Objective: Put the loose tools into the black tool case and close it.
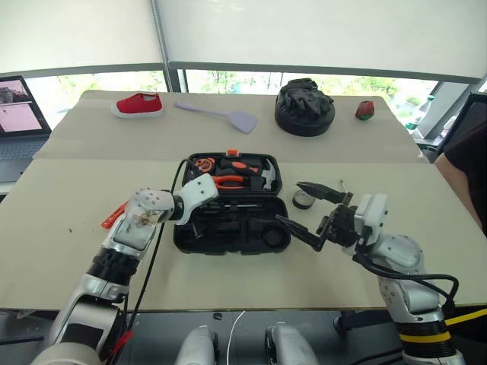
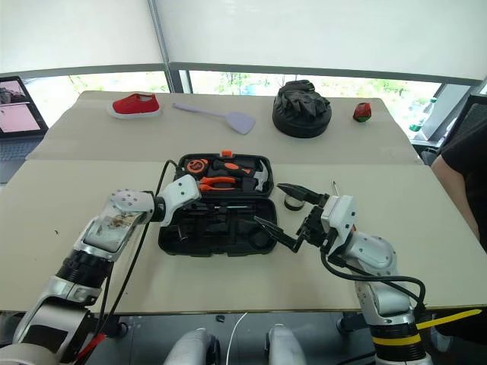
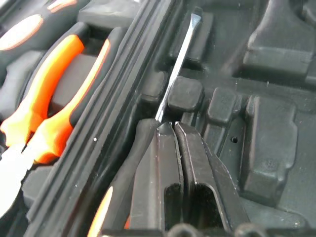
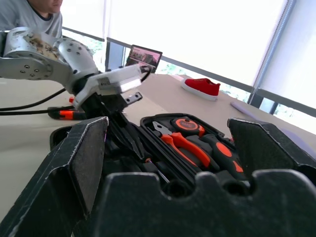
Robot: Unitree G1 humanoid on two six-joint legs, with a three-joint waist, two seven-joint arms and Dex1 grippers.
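Risk first, from the head view: right gripper [image 1: 289,202] hangs with jaws spread wide at the case's [image 1: 228,247] right front corner, just beside the tape roll [image 1: 304,200]. Could knock the roll away or jolt the case on any careless swing. Leaves an orange tool [image 1: 114,215] out on the table behind the left arm, easily forgotten before closing.

Left wrist view: left gripper [image 3: 174,126] is clenched, tips at the join of a screwdriver's [image 3: 177,64] shaft and handle, the handle lying beside the fingers [image 3: 197,163]. Cannot tell whether anything is pinched. Looks not quite seated in its moulded slot, so may stop the lid shutting, or drag out if lifted. Shows pliers [image 3: 49,113] across the hinge ridge.

Right wrist view: case lies open, far half holding a tape measure [image 4: 186,126], pliers and another orange-handled tool [image 4: 224,153]; near half mostly bare slots.
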